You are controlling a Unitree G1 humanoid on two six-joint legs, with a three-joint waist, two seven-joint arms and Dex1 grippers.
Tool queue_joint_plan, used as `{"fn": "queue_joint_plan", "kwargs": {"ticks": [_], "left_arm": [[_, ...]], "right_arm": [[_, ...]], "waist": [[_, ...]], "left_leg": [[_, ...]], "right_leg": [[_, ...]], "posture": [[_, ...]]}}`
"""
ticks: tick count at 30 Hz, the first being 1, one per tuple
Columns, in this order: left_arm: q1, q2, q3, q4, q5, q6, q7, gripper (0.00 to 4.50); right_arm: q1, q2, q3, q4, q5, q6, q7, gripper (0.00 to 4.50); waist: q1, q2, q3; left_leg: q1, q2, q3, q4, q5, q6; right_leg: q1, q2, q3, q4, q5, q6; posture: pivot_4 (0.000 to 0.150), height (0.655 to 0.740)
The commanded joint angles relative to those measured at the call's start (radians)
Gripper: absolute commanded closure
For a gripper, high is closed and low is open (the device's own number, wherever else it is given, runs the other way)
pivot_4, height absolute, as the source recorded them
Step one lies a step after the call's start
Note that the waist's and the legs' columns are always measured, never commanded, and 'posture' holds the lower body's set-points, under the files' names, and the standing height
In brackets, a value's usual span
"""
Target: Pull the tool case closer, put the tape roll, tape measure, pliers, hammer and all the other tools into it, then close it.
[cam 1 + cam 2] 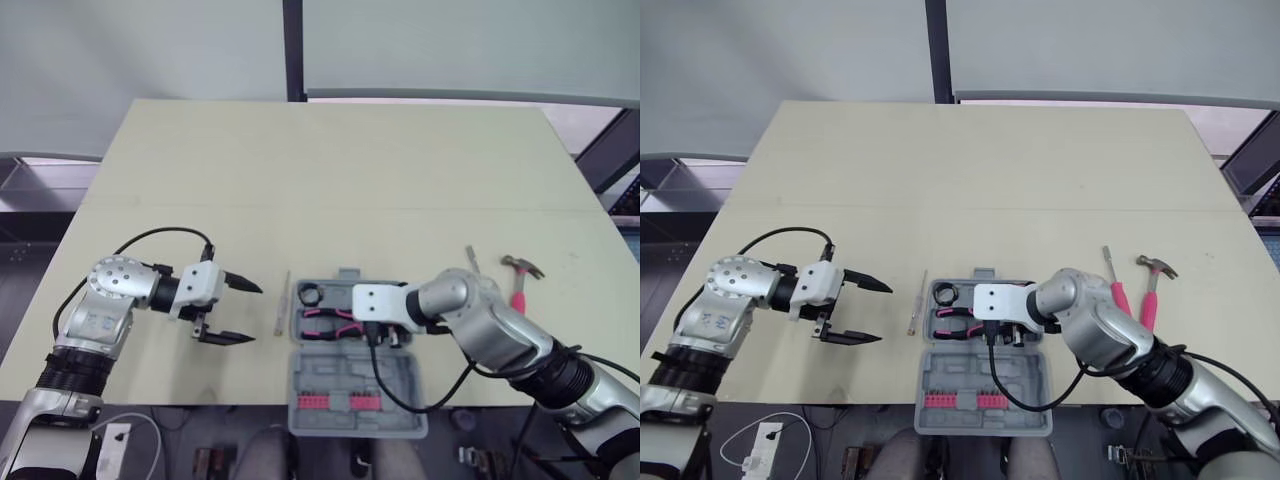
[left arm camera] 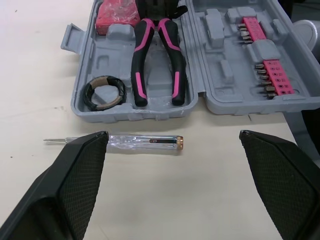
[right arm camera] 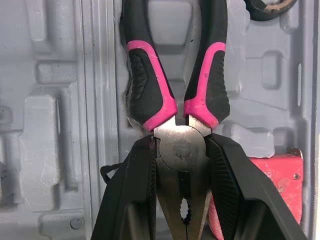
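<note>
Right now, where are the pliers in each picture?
Left eye: pliers in the case's far half.
Right eye: pliers likewise.
Left wrist: pliers beside the tape roll.
Right wrist: pliers, head clamped by the right gripper.
Shared landmark: tape roll.

screwdriver (image 1: 283, 303) flat, btwn left gripper (image 1: 257, 315) & case (image 1: 320, 372)

The right pincer (image 3: 181, 145) covers the sides of the pliers (image 3: 175, 100) head and half of a red tool (image 3: 277, 175) behind it.

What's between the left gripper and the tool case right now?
One clear-handled screwdriver lies on the table between left gripper and tool case, seen in left wrist view.
</note>
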Motion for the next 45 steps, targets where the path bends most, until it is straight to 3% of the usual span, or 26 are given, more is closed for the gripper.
{"fn": "queue_joint_plan", "kwargs": {"ticks": [1,7,14,19,22,26,29,35,45], "left_arm": [[-0.012,0.006,0.0,-0.033,0.005,-0.001,0.008,0.0],[-0.019,-0.003,-0.008,-0.042,0.008,0.003,0.016,0.0],[-0.035,0.001,-0.009,-0.056,-0.001,0.015,0.018,0.0],[-0.04,-0.008,-0.008,-0.105,-0.018,0.047,0.024,0.0],[-0.034,-0.007,-0.005,-0.113,-0.02,0.049,0.026,0.0],[-0.027,-0.007,-0.003,-0.115,-0.02,0.044,0.028,0.0],[-0.036,-0.023,-0.012,-0.113,-0.013,0.045,0.041,0.0],[-0.039,-0.042,-0.021,-0.117,-0.005,0.041,0.058,0.0],[-0.045,-0.043,-0.025,-0.106,0.002,0.028,0.06,0.0]], "right_arm": [[-0.002,0.002,-0.018,-0.006,-0.008,-0.011,-0.013,3.54],[0.018,0.005,-0.053,0.014,0.008,-0.024,-0.034,3.54],[0.024,0.0,-0.257,-0.035,0.18,-0.024,0.006,0.09],[0.171,0.085,-0.431,-0.002,0.354,-0.134,-0.015,0.04],[0.26,0.164,-0.484,0.064,0.383,-0.27,-0.064,0.95],[0.352,0.224,-0.508,0.222,0.385,-0.51,-0.094,2.98],[0.367,0.258,-0.518,0.308,0.409,-0.575,-0.094,4.47],[0.36,0.28,-0.49,0.381,0.423,-0.576,-0.067,4.47],[0.362,0.201,-0.36,0.543,0.217,-0.633,-0.122,4.47]], "waist": [[0.0,0.0,0.0],[0.001,0.0,0.0],[0.002,0.0,0.0],[0.005,-0.001,-0.001],[0.003,-0.001,-0.001],[0.002,-0.001,-0.001],[0.001,-0.001,0.0],[0.002,-0.001,0.0],[0.004,-0.001,-0.002]], "left_leg": [[0.0,0.0,0.0,0.0,0.0,0.0],[0.0,0.0,0.0,0.0,0.0,0.0],[0.0,0.0,0.0,0.0,0.0,0.0],[0.0,0.0,-0.001,0.0,0.0,0.0],[0.0,0.0,0.0,0.0,0.0,0.0],[0.001,-0.001,0.001,0.0,0.0,0.0],[0.001,0.0,0.001,0.0,0.0,0.0],[0.001,0.0,0.001,0.0,0.0,0.0],[0.004,0.0,-0.001,0.0,0.0,0.0]], "right_leg": [[0.0,0.0,0.0,0.0,0.0,0.0],[0.0,0.0,0.0,0.0,0.0,0.0],[0.0,0.0,0.0,0.0,0.0,0.0],[0.0,0.0,0.0,0.0,0.0,0.0],[0.001,0.0,0.0,0.0,0.0,0.0],[0.001,0.001,0.001,0.0,0.0,0.0],[0.001,0.001,0.001,0.001,0.0,0.0],[0.001,0.001,0.001,0.001,0.0,0.0],[0.004,0.0,0.001,0.001,0.0,0.0]], "posture": [[0.15,0.74],[0.15,0.74],[0.15,0.74],[0.15,0.74],[0.15,0.74],[0.15,0.74],[0.15,0.74],[0.15,0.74],[0.15,0.74]]}}
